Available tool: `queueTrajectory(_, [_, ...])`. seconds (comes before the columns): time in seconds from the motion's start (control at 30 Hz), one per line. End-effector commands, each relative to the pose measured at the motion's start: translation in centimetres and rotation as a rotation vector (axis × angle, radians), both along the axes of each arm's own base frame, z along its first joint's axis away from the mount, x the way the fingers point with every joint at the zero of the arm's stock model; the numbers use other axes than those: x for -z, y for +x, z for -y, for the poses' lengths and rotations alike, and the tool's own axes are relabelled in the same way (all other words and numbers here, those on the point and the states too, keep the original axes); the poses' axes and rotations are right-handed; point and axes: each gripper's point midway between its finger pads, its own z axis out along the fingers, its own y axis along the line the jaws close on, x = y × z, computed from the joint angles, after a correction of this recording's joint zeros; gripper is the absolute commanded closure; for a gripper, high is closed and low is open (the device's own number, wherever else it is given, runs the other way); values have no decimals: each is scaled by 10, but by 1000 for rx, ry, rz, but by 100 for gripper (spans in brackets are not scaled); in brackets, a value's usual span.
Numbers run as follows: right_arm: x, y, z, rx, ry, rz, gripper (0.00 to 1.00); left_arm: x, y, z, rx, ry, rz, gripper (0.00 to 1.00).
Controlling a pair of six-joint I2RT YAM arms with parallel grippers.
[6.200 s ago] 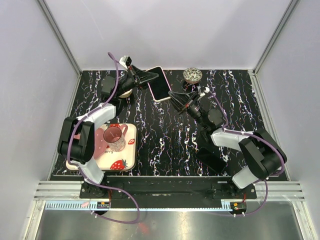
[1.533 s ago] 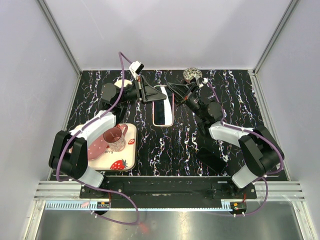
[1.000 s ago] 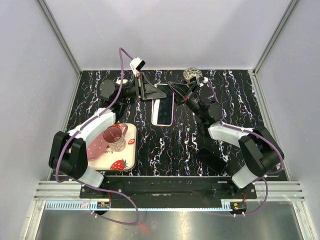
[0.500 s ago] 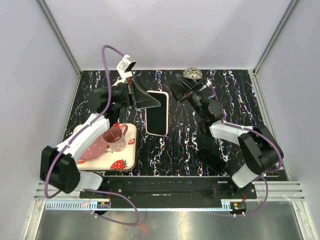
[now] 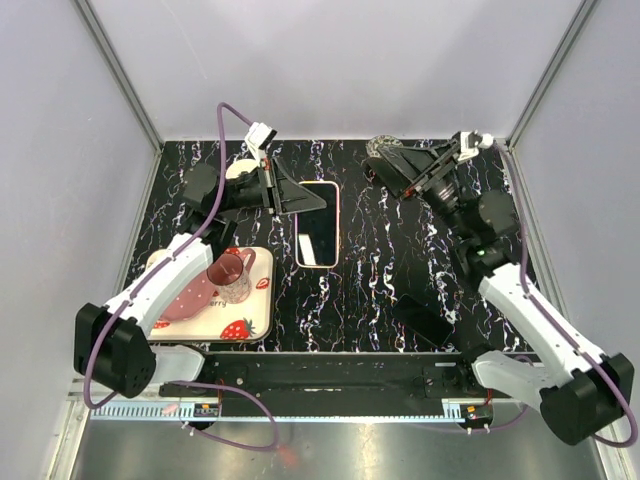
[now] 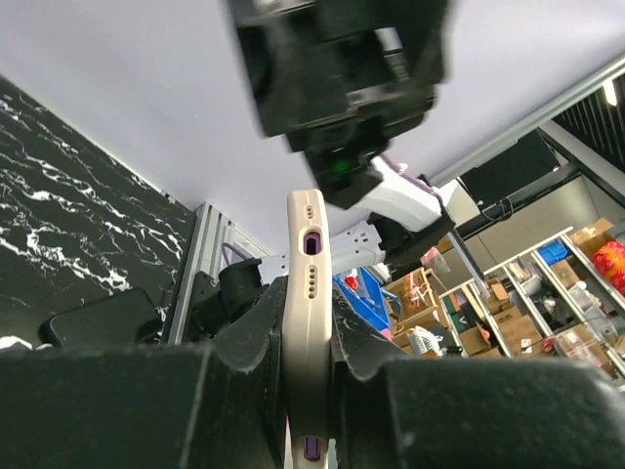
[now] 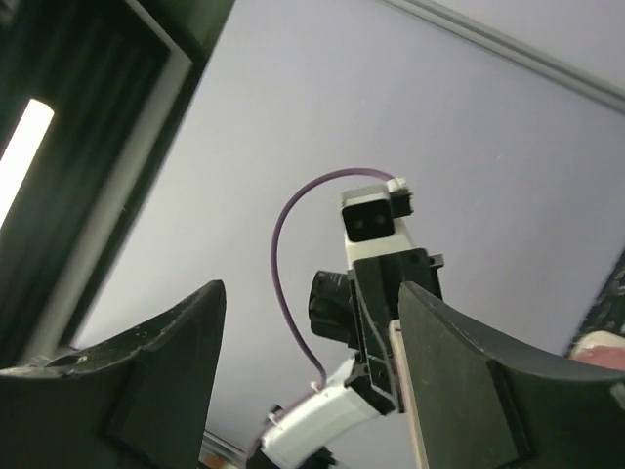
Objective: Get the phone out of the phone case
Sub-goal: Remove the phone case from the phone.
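The phone, dark screen up, sits inside its pale pink phone case (image 5: pixel 318 238) and hangs above the middle of the table. My left gripper (image 5: pixel 308 203) is shut on the case's upper left edge. In the left wrist view the case's cream edge (image 6: pixel 308 264), with its speaker holes and port, stands clamped between the fingers of the left gripper (image 6: pixel 307 337). My right gripper (image 5: pixel 392 166) is raised at the back right, open and empty, well apart from the phone. In the right wrist view the right gripper (image 7: pixel 308 332) has wide-spread fingers that frame the left wrist camera (image 7: pixel 376 223) and the case's edge (image 7: pixel 406 391).
A strawberry-print tray (image 5: pixel 250 322) at the near left carries a pink cup (image 5: pixel 230 276). A small round bowl (image 5: pixel 381 149) sits at the back edge behind the right gripper. A black flat slab (image 5: pixel 427 319) lies on the table at the near right. A white round object (image 5: pixel 240 170) lies by the left arm.
The right gripper has opened and pulled away to the back right. The left gripper keeps its hold, and the cased phone has shifted slightly toward me.
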Motion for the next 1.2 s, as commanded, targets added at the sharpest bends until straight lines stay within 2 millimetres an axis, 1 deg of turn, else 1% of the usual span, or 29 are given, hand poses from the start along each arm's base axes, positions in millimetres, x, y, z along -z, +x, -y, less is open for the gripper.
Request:
queueTrajectory(0.0, [30,-13,-19,-18,-422,108,23,-8,18,0,-68,-17,-2,100])
queueTrajectory(0.03, [34,-16,-20,-40,-463,98,23,-7,20,0,-68,-16,-11,100])
queueTrajectory(0.07, [40,-21,-23,-68,-502,125,22,-7,24,1,-68,-16,-31,100])
queueTrajectory(0.13, [51,-25,-27,-112,-533,124,22,-8,27,2,-62,-22,-39,100])
queueTrajectory(0.17, [54,-32,-31,-159,-541,142,21,-6,30,4,-57,-24,-62,100])
queueTrajectory(0.2, [56,-40,-37,-198,-545,166,21,-8,31,3,-56,-33,-56,100])
queueTrajectory(0.27, [60,-45,-46,-217,-580,200,21,-9,33,4,-47,-48,-65,100])
queueTrajectory(0.3, [63,-54,-54,-245,-604,197,21,-10,34,4,-45,-53,-68,100])
queueTrajectory(0.33, [68,-53,-57,-241,-626,201,20,-10,35,4,-45,-55,-73,100])
queueTrajectory(0.47, [76,-52,-59,-246,-611,182,21,-10,40,4,-53,-59,-81,100])
queueTrajectory(0.6, [89,-49,-66,-287,-611,147,27,-12,42,4,-56,-62,-82,100])
queueTrajectory(0.63, [90,-51,-68,-300,-606,143,32,-14,42,3,-58,-65,-79,100])
queueTrajectory(0.7, [96,-48,-70,-309,-602,126,38,-15,42,3,-55,-66,-74,100])
queueTrajectory(0.83, [94,-45,-71,-295,-587,131,51,-17,41,3,-51,-74,-73,100])
queueTrajectory(0.87, [94,-44,-71,-287,-585,136,57,-17,42,3,-51,-75,-78,100])
queueTrajectory(0.93, [96,-40,-71,-274,-589,128,66,-17,41,3,-52,-75,-82,100])
queueTrajectory(0.97, [96,-39,-72,-274,-584,134,73,-16,41,3,-53,-75,-83,100])
queueTrajectory(1.07, [95,-39,-74,-279,-540,136,90,-15,42,3,-57,-73,-90,100])
queueTrajectory(1.1, [94,-38,-74,-277,-521,124,100,-14,42,3,-55,-73,-89,100])
queueTrajectory(1.17, [93,-38,-73,-267,-496,123,100,-15,42,2,-63,-77,-84,100])
